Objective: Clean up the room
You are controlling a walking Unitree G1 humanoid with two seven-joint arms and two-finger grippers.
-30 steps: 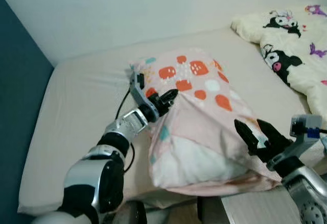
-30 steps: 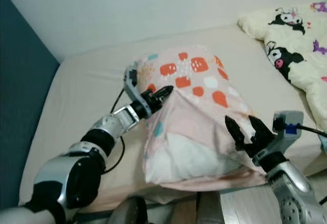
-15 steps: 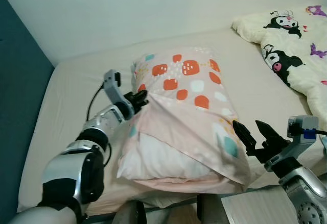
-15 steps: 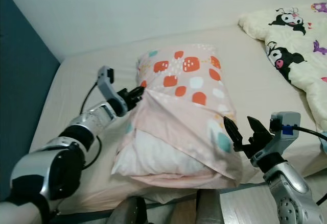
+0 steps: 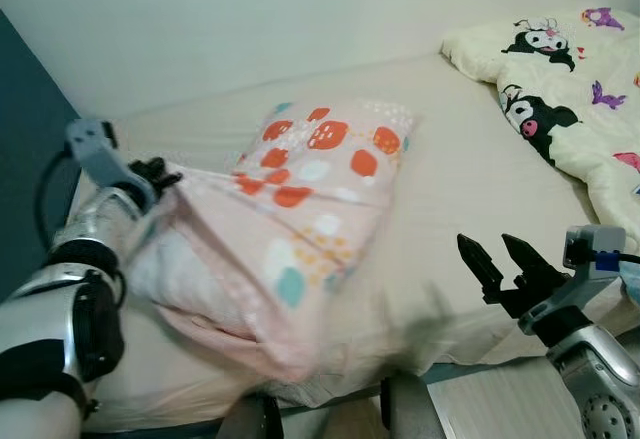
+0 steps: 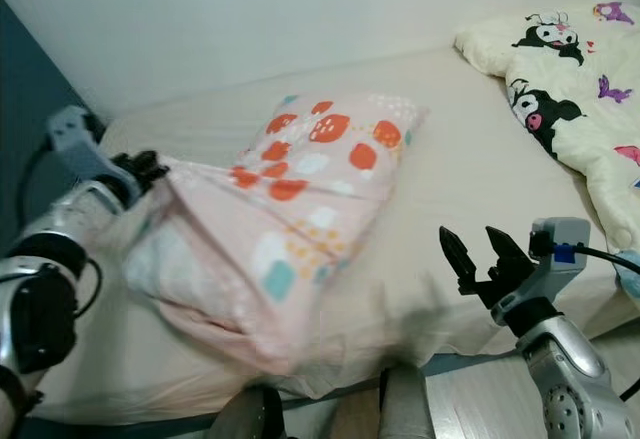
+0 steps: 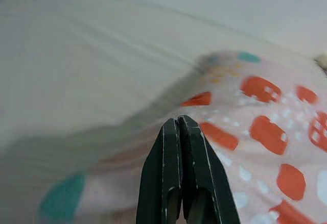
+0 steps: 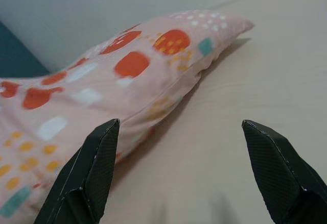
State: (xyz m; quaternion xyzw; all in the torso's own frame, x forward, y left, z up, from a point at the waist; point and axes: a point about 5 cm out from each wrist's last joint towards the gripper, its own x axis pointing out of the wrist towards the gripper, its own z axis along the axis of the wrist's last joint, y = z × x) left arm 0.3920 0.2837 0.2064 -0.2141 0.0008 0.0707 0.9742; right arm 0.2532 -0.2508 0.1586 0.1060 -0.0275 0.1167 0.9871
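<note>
Beige sheets cover the bed [image 5: 470,174] that runs across the scene, with a pale wall [image 5: 300,19] behind it and a dark teal wall [image 5: 25,189] at the robot's left. On the left half of the bed lies a pink pillow [image 5: 300,199] printed with orange, white and teal patches, stretched from the middle of the mattress toward the left edge; its near end looks blurred. The left gripper [image 6: 148,167] is at that left end of the pillow, and in the left wrist view its two black fingers [image 7: 196,175] are pressed together on the pillow's fabric, pinching a fold of the pillowcase. The right gripper [image 5: 502,264] hangs above the near edge of the bed, well apart from the pillow, its fingers [image 8: 94,170] spread wide with nothing between them. At the far right of the bed lies a cream blanket [image 5: 570,109] with black-and-white cartoon figures and small purple ones, crumpled and reaching down toward the right arm. A strip of pale wooden floor [image 5: 490,399] shows below the mattress edge.
</note>
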